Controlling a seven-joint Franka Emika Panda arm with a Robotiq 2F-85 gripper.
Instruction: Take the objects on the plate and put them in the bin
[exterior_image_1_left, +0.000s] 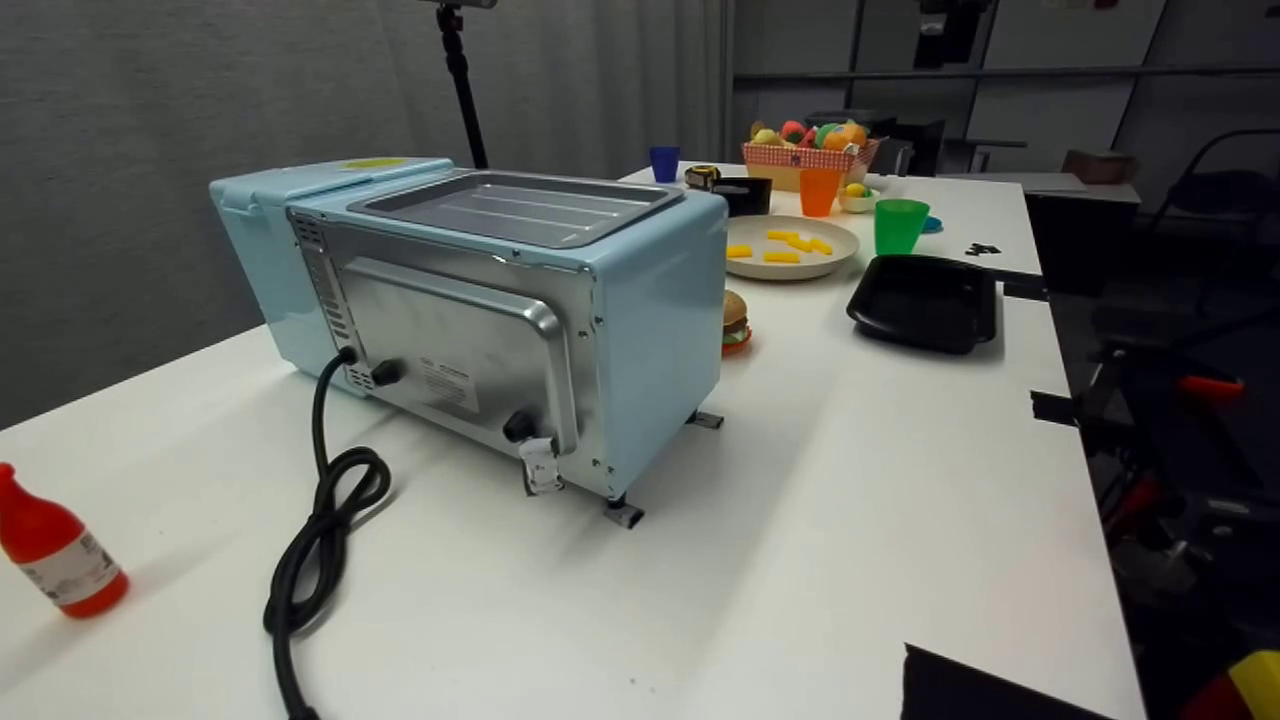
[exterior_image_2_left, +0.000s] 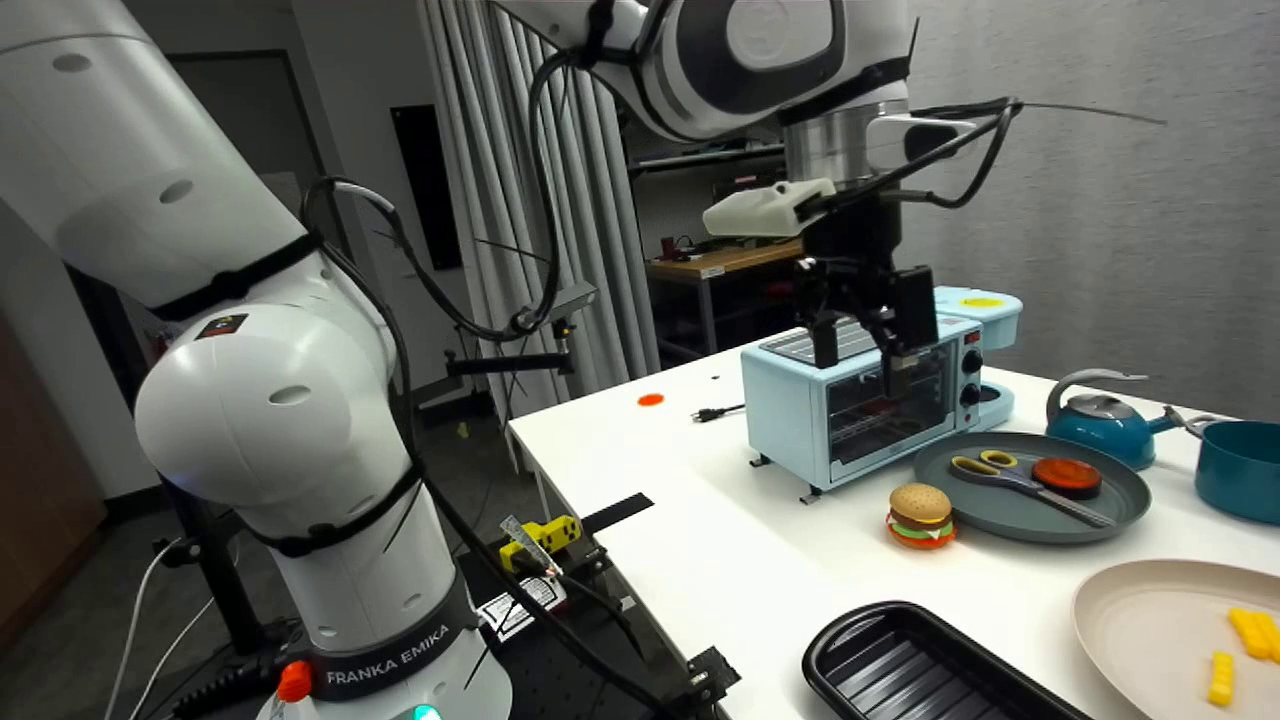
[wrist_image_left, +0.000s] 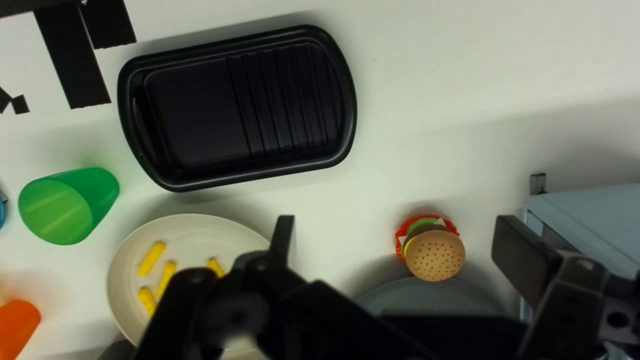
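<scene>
Black two-fingered gripper (exterior_image_2_left: 860, 370): fingers stood wide apart, nothing held, raised above the white table (exterior_image_1_left: 850, 560).
Brown-bunned toy hamburger (wrist_image_left: 434, 252): lay below the finger gap in the wrist view, untouched.
Pale beige, round, shallow plate (wrist_image_left: 200, 235): nine o'clock from the hamburger, wrist view; partly hidden by the gripper.
Short yellow sticks (wrist_image_left: 151, 258): likely the task's objects; lay on the plate, five showing in an exterior view.
Stick bodies: judged light, probably toy food; stiffness could not be told; if smooth, they might have slipped or rolled.
Stick middles: best place to pinch, singly, across the narrow width, fingertips low yet clear of the plate's rim; the uppermost stick pointed to one o'clock, wrist view, so a slight wrist turn seemed needed.
Black, ridged, rounded-rectangular tray (wrist_image_left: 200, 110): twelve o'clock from the plate, wrist view.
Tan basket with red-checked band (exterior_image_1_left: 785, 160): farthest listed, twelve o'clock beyond the plate in an exterior view; held toy fruit (exterior_image_1_left: 793, 131); possibly the bin, unconfirmed.
</scene>
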